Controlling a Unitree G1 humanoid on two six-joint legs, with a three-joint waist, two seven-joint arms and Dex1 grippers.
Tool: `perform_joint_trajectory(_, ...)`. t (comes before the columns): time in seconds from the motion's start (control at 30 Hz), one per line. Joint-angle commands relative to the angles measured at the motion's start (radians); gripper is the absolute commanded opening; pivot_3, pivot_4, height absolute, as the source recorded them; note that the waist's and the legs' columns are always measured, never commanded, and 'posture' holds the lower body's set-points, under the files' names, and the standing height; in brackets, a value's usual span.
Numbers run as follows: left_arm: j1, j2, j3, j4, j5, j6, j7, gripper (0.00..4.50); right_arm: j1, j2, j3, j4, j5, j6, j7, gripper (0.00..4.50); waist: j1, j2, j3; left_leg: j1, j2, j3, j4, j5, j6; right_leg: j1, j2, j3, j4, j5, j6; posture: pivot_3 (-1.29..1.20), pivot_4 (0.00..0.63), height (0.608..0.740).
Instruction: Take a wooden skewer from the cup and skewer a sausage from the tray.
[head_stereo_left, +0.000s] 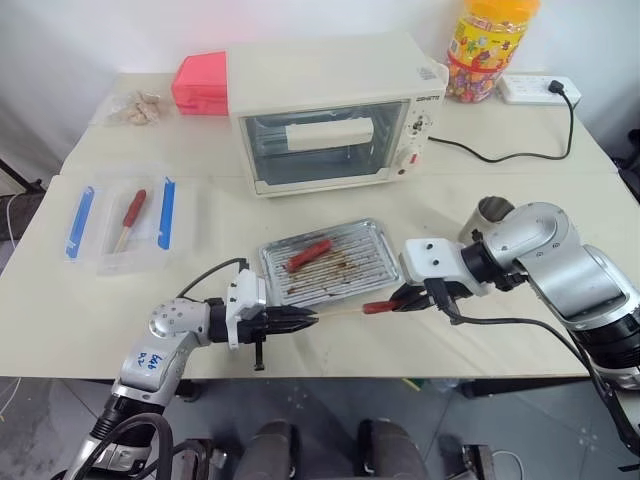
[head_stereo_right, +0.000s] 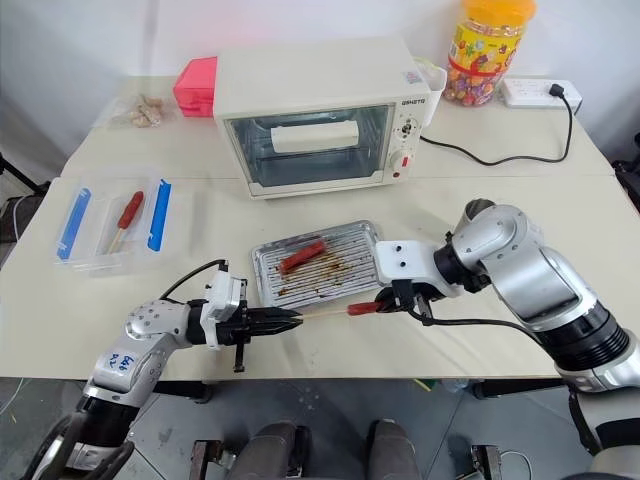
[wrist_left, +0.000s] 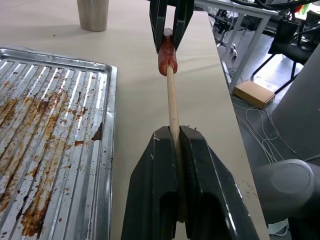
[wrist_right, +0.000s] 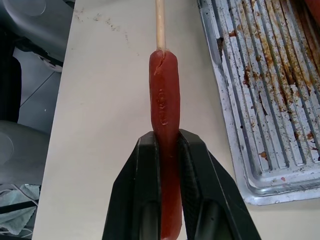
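The left tool (head_stereo_left: 300, 320) pinches the wooden skewer (head_stereo_left: 340, 313) at its blunt end; the right tool (head_stereo_left: 400, 303) is pressed on the sausage (head_stereo_left: 380, 307), held above the bench (head_stereo_left: 480, 330) just in front of the tray (head_stereo_left: 372, 232); stick and sausage lie on one line between the arms; the tip seems already inside, how deep I cannot tell.

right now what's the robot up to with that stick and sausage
It is putting a sausage on a skewer. The left gripper is shut on the skewer, held roughly level in front of the tray, and the right gripper is shut on the sausage. The skewer's tip is already inside the sausage's end. A second sausage lies on the tray, and the cup stands behind the right arm.
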Motion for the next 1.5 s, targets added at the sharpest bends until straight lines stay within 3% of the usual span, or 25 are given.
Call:
perform_joint_trajectory(0.03,-0.035,-0.021,-0.010,-0.014,0.003,-0.017,0.006,0.00,-0.012,0.017,-0.002,-0.042,0.026,-0.015,0.014,0.32,0.001,0.000,0.000,0.000,0.000,0.000,0.000,0.000,0.000,0.000,0.000,0.000,0.000,0.000,0.000,0.00,0.150,0.740)
perform_joint_trajectory(0.93,-0.225,-0.203,-0.144,0.098,0.106,0.025,-0.014,0.00,-0.050,0.135,0.037,-0.102,0.013,0.069,-0.021,0.32,0.001,0.000,0.000,0.000,0.000,0.000,0.001,0.000,0.000,0.000,0.001,0.000,0.001,0.000,0.000,0.00,0.150,0.740)
perform_joint_trajectory(1.27,-0.176,-0.164,-0.096,0.023,0.085,0.054,-0.020,0.00,-0.024,0.112,0.009,-0.104,0.025,0.075,-0.017,0.32,0.000,0.000,0.000,0.000,0.000,0.000,0.001,0.000,0.000,0.000,0.001,0.000,0.001,0.000,0.000,0.00,0.150,0.740)
perform_joint_trajectory(1.3,-0.167,-0.156,-0.081,0.011,0.078,0.058,-0.017,0.00,-0.019,0.104,0.001,-0.102,0.028,0.074,-0.014,0.90,0.000,0.000,0.000,0.000,0.000,0.000,0.001,0.000,0.000,0.000,0.001,0.000,0.001,0.000,0.000,0.00,0.150,0.740)
perform_joint_trajectory(1.5,-0.102,-0.097,0.007,-0.071,0.039,0.070,-0.012,0.00,0.013,0.041,-0.061,-0.052,0.032,-0.013,0.021,2.80,0.000,0.000,0.000,0.000,0.000,0.000,0.001,0.000,0.000,0.000,0.000,0.000,0.001,0.000,0.000,0.00,0.150,0.740)
